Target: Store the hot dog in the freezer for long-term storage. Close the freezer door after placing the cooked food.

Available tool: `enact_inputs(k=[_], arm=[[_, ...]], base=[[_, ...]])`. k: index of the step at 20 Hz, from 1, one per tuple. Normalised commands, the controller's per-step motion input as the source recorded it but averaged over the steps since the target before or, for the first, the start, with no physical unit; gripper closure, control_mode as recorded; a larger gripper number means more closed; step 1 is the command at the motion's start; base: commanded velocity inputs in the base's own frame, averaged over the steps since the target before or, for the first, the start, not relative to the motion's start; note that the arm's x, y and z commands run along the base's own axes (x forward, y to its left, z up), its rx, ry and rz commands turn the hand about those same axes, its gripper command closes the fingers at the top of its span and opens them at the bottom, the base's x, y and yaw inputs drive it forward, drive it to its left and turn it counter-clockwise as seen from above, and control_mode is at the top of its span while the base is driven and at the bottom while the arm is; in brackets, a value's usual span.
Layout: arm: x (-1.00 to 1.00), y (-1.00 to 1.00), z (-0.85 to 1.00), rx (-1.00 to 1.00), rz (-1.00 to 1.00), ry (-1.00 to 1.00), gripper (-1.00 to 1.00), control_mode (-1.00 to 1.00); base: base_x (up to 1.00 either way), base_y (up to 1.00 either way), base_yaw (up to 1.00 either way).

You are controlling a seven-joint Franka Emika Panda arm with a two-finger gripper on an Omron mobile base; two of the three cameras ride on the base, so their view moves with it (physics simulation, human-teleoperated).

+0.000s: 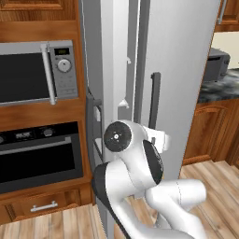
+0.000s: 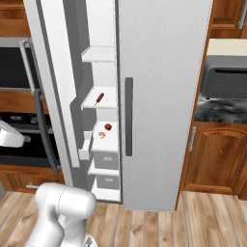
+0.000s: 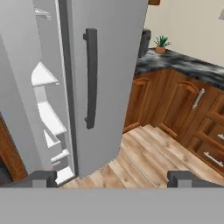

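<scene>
The freezer (image 2: 103, 72) stands open, its white shelves and drawers showing. The hot dog (image 2: 100, 98), a thin reddish-brown piece, lies on the middle shelf (image 2: 108, 102). Small red and orange bits (image 2: 105, 131) rest on the drawer top one level below. The freezer door (image 2: 57, 87) is swung out to the left, white inner side facing the shelves, its dark bar handle (image 2: 42, 126) on the outside. My gripper (image 3: 113, 179) is open with nothing between its widely spread fingertips (image 3: 40, 178). It hangs in front of the fridge, facing the plain right door (image 3: 109, 65) and the shelves (image 3: 43, 75).
A microwave (image 1: 32, 74) and an oven (image 1: 42, 154) sit in the wood wall left of the fridge. To the right is a dark stone counter (image 3: 183, 65) with a potted plant (image 3: 161, 43) and a grey appliance (image 2: 226, 77), over wood cabinets (image 3: 175, 105). Wood floor (image 3: 144, 153) lies below.
</scene>
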Motion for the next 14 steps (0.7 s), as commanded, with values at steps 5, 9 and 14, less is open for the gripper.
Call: enact_inputs(k=[5, 9, 14], arm=[[0.29, 0.96, 0.0, -0.03, -0.18, -0.17, -1.0, -1.0], [0.62, 0.68, -0.02, -0.01, -0.17, -0.07, -1.0, -1.0], [0.63, 0.39, -0.07, 0.0, -0.04, 0.0, -1.0, -1.0]], base=[[0.0, 0.0, 0.0], [0.0, 0.0, 0.0], [0.0, 0.0, 0.0]])
